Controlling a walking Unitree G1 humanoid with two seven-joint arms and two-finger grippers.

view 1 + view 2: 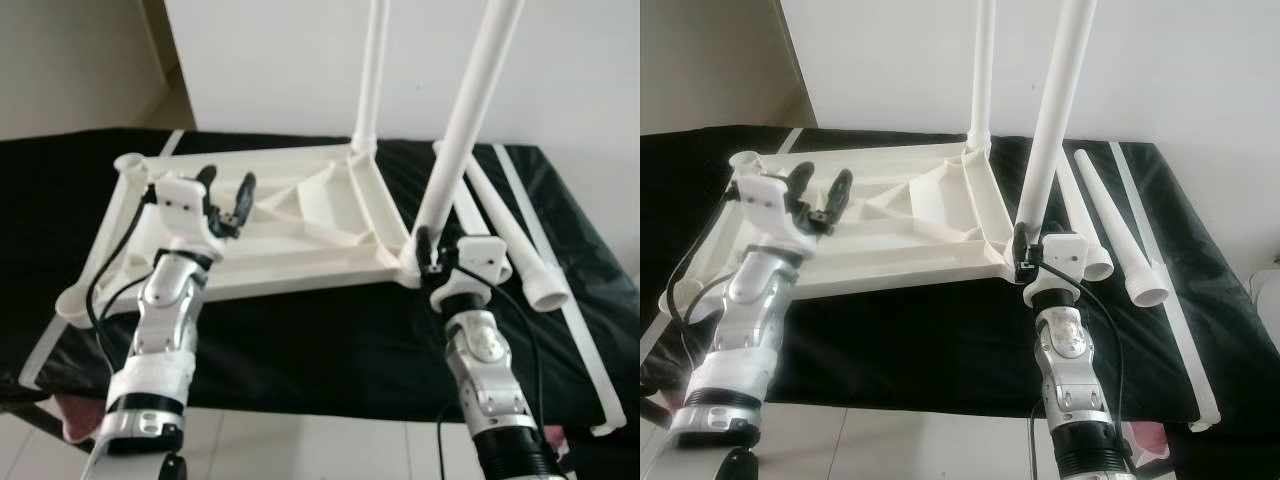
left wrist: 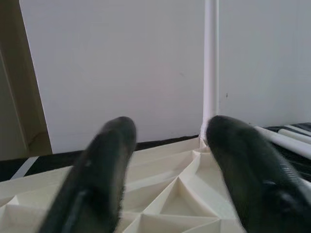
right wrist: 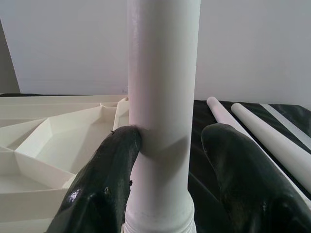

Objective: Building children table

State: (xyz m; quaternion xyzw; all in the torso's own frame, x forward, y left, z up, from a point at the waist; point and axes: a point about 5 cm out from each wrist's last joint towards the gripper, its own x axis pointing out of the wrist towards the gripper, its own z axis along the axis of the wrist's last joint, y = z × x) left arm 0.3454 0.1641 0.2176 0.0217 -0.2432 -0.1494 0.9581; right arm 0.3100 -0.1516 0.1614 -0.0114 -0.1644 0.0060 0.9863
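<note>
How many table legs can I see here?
4. Two stand upright in the tabletop's corners: far leg, near leg between the right gripper's fingers. Two lie loose alongside.

Upside-down tabletop (image 1: 290, 235) on the black cloth (image 1: 330, 350), two legs (image 1: 470, 110) standing up, loose legs (image 1: 520, 245) lying right.

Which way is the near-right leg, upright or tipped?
Upright: the leg stands in the tabletop corner socket, between the right gripper fingers.
</note>
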